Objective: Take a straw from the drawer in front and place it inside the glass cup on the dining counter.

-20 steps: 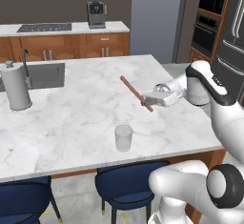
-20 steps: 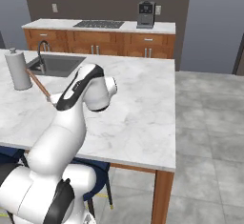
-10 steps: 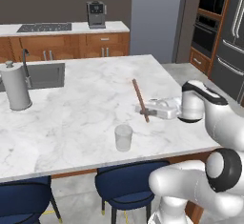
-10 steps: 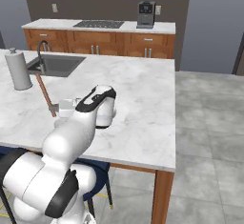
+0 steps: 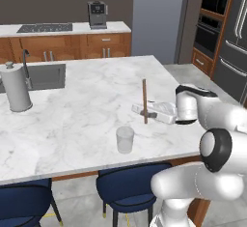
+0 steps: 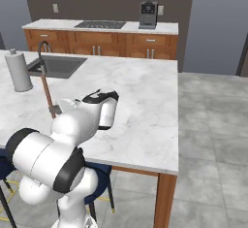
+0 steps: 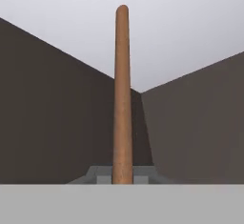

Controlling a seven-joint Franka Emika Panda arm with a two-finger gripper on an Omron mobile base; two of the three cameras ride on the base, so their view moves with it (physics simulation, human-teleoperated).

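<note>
The dining counter (image 5: 87,100) was a broad slab of white, grey-veined marble on a wood base, with navy stools (image 5: 126,187) tucked under its near edge and a sink (image 5: 41,76) set into its far corner. A white paper-towel roll (image 5: 17,88) stood beside the sink. The jaws (image 5: 145,112) were closed tight on the straw (image 5: 144,100), a thin reddish-brown stick held upright over the marble. The clear glass cup (image 5: 125,139) stood below it, nearer the edge, apart from it. The arm hid the cup from the right.

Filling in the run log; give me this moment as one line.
gripper: shut on straw | straw: upright, above dining counter | glass cup: empty, nearer counter edge
</note>
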